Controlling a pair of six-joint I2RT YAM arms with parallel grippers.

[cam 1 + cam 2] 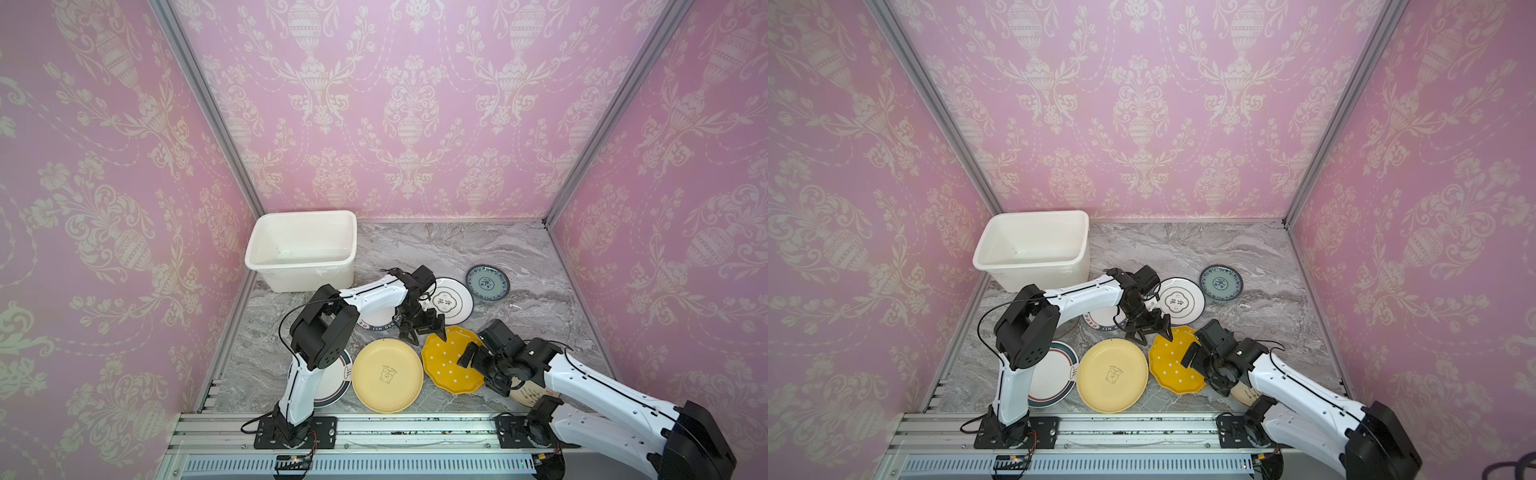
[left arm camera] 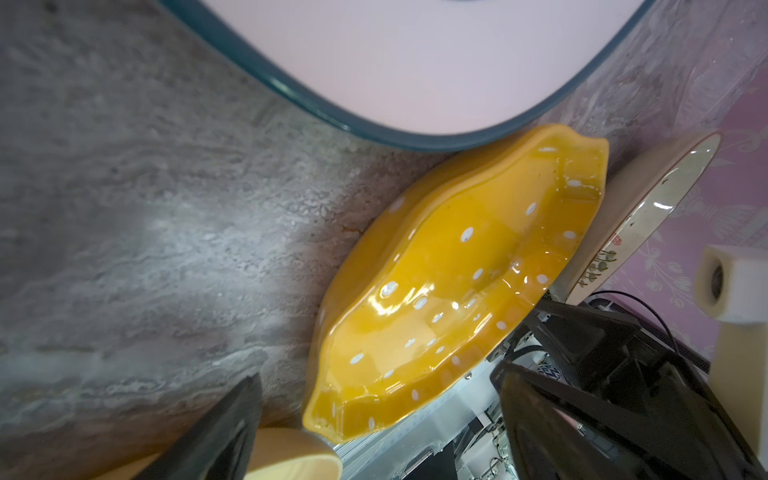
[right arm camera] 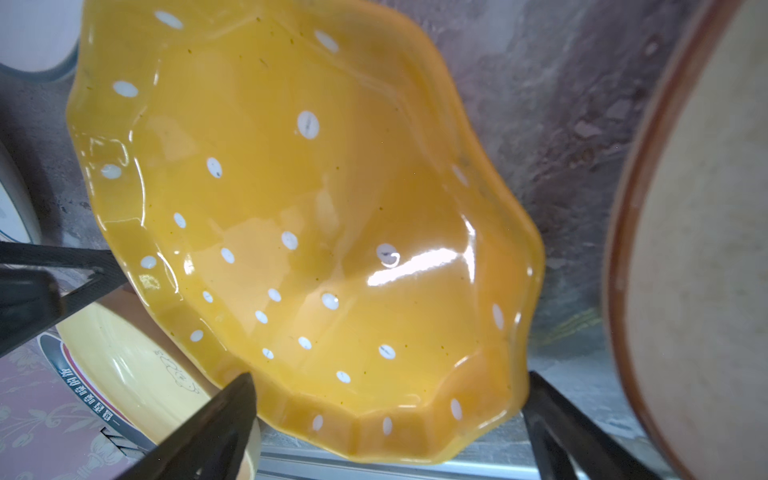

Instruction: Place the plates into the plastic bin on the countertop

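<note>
Bin (image 1: 291, 278): countertop (image 1: 457, 249), 11 o'clock.
Dotted plate (image 1: 451, 361): on countertop, 5 o'clock of bin.
Left gripper (image 1: 427, 334): spread, at plate's 12 o'clock rim.
Right gripper (image 3: 388, 376): spread, at plate's 3 o'clock rim.

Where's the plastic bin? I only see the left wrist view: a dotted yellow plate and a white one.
Observer: The plastic bin stands in the far left corner of the countertop; no plate shows inside it.
Operator: What's the right gripper doing?
Observer: The right gripper is open and empty, its fingers at the edge of the dotted yellow plate.
Operator: Any plate I'm missing?
Observer: A blue-patterned plate lies farthest back on the right, beside the white plate.
</note>
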